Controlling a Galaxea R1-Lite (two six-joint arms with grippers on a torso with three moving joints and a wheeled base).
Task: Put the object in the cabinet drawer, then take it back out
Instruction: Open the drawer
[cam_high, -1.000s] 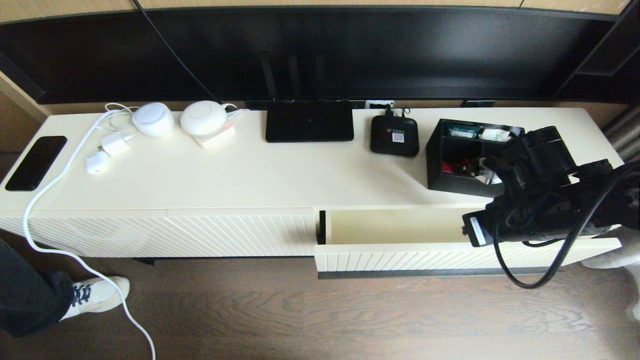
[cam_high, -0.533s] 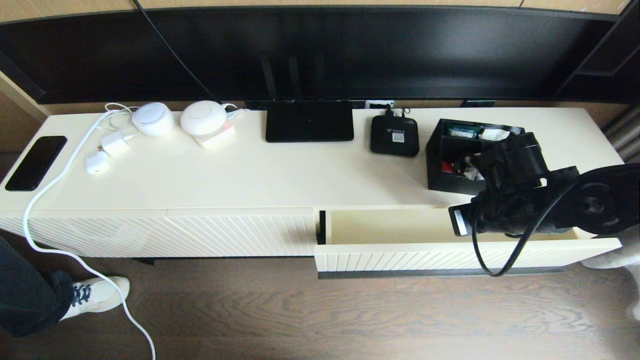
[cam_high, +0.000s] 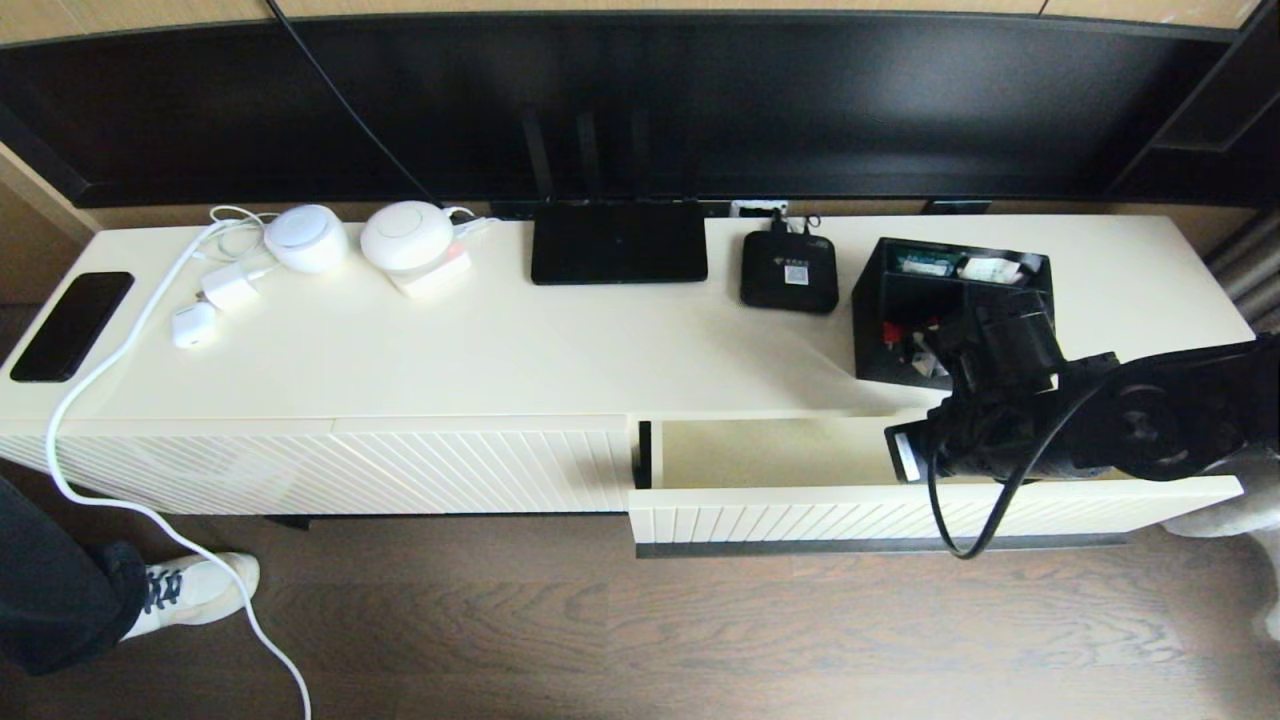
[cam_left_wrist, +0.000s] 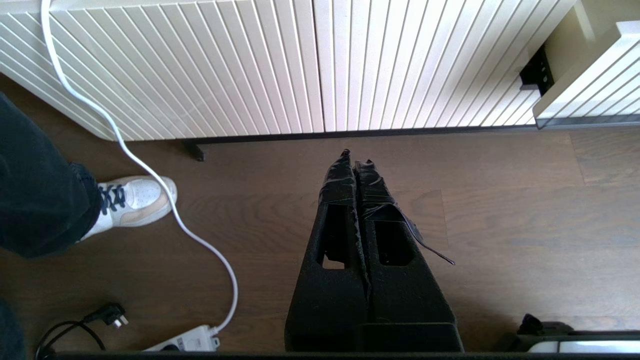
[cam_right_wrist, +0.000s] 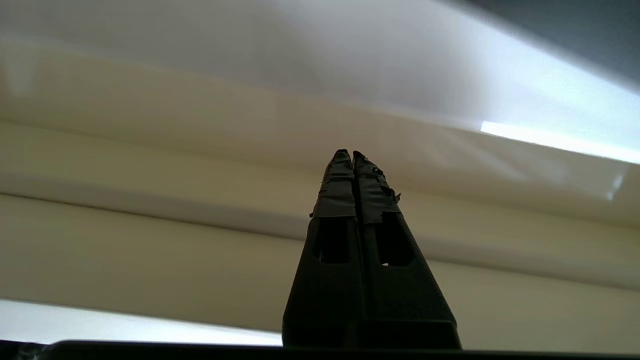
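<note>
The black organizer box (cam_high: 903, 288) stands on the cabinet top at the right, with red and white items in its compartments; my right arm (cam_high: 1150, 430) covers its near right corner. Below it the cabinet drawer (cam_high: 800, 518) is pulled open, its cream interior (cam_high: 770, 450) bare where it shows. My right gripper (cam_right_wrist: 352, 152) is shut on nothing and points at the drawer's cream inner surfaces. My left gripper (cam_left_wrist: 354, 155) is shut and empty, high over the wooden floor in front of the ribbed cabinet front, out of the head view.
On the cabinet top sit a flat black router (cam_high: 618, 243), a small black set-top box (cam_high: 789, 273), two white round devices (cam_high: 406, 236), a charger and a phone (cam_high: 72, 325). A white cable (cam_high: 100, 380) trails to the floor near a person's shoe (cam_high: 195, 590).
My right arm has swung left and come down across the organizer box's near corner, towards the open drawer. Nothing else has moved.
</note>
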